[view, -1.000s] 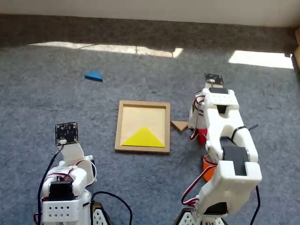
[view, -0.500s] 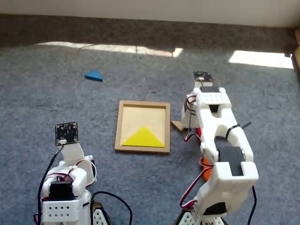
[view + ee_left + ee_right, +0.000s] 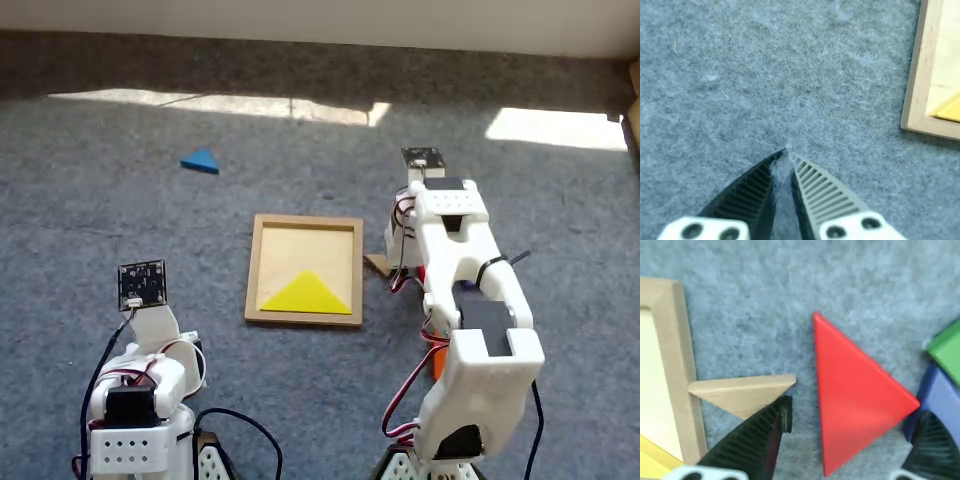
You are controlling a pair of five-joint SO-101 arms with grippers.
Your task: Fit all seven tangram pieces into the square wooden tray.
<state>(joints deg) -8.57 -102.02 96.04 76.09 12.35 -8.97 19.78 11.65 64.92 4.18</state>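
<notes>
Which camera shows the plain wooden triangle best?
Right wrist view: wooden triangle lies nearly whole against the tray. High view catches its corner beside the arm; left wrist view faces carpet and tray.

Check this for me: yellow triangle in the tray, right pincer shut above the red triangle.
Not shut: the right pincer is open above the red triangle, as the right wrist view shows. The yellow triangle is in the tray.
</notes>
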